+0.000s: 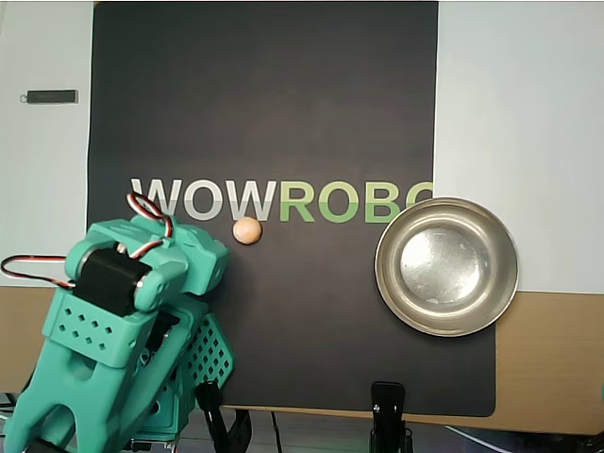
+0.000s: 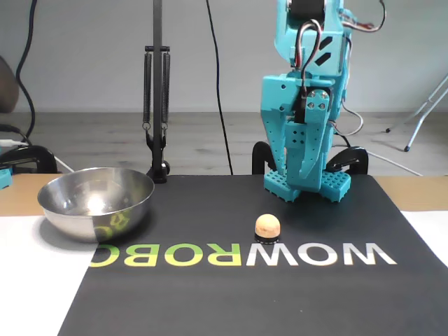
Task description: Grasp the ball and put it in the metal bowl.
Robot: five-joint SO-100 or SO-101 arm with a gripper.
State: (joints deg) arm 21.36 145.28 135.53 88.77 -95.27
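The ball (image 1: 247,230) (image 2: 267,225), small and peach-orange, rests on the black mat by the printed letters. The metal bowl (image 1: 382,269) (image 2: 98,213) stands empty at the mat's edge, right in the overhead view and left in the fixed view. My teal gripper (image 1: 215,257) (image 2: 290,183) hangs fingers-down over the arm's base, behind the ball in the fixed view and apart from it. Its jaws look closed with nothing between them.
The black mat (image 1: 283,113) carries WOWROBO lettering. A small dark bar (image 1: 52,96) lies on the white surface at the far left. Black clamps (image 1: 388,415) sit at the mat's near edge. A spring-arm stand (image 2: 156,105) rises behind the bowl.
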